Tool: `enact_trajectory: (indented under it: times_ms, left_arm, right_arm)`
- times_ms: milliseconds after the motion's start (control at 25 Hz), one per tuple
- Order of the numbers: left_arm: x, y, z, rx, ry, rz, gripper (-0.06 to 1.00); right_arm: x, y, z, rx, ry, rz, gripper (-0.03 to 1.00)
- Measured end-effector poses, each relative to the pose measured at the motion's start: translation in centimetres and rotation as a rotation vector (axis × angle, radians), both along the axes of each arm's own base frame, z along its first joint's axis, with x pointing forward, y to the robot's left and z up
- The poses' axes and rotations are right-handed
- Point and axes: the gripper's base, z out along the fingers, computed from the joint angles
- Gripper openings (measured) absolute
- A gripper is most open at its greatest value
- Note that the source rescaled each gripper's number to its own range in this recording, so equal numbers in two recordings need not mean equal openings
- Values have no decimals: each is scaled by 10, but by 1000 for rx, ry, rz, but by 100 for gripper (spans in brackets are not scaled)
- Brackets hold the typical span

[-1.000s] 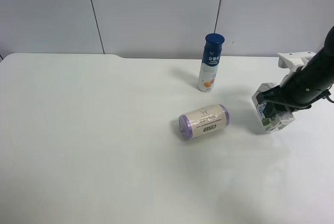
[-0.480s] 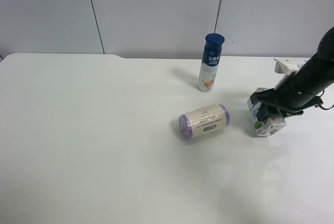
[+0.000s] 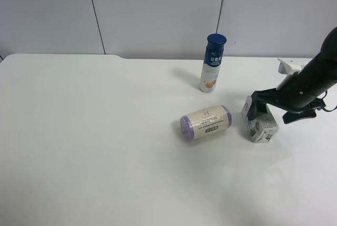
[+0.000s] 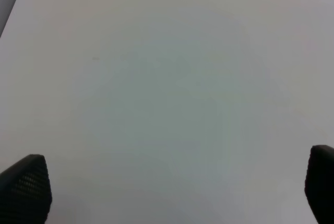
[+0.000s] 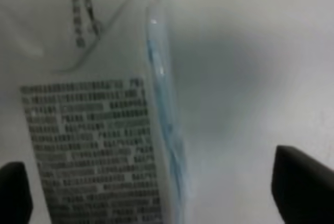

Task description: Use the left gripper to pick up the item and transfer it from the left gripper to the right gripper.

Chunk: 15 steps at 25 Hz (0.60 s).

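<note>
Sitting on the tabletop [image 3: 105, 147], the milk carton [image 3: 259, 123] is at the exterior high view's right, just beside the cream roll with purple ends [image 3: 206, 122] but not touching it. My right gripper [image 3: 275, 108] is around the carton with its fingers spread: one finger near the carton's far top corner, the other out past its right side, clear of it. Right wrist view agrees: carton [image 5: 104, 130] fills the near field, printed text panel and blue edge visible, one fingertip [image 5: 300, 182] with an obvious gap to the carton, the other barely in frame at the opposite side. So right gripper is open, gripping nothing. Left gripper [image 4: 167, 192] is also open, both tips wide apart over bare tabletop; it is outside the exterior high view. Blue-capped bottle [image 3: 212, 63] stands upright behind the roll, well apart from the carton.
</note>
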Motion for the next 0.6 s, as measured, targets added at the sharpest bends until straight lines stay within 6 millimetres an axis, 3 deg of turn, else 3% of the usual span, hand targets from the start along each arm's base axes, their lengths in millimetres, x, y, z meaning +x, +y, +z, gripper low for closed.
enact_trajectory:
  times_ms: [80, 280, 600]
  left_arm:
    - [0, 0, 0, 0, 0, 0, 99]
    - [0, 0, 0, 0, 0, 0, 99]
    - [0, 0, 0, 0, 0, 0, 99]
  right_arm:
    - [0, 0, 0, 1, 1, -4, 97]
    - [-3, 0, 11, 3, -19, 0, 100]
    - [-34, 3, 73, 6, -80, 66, 100]
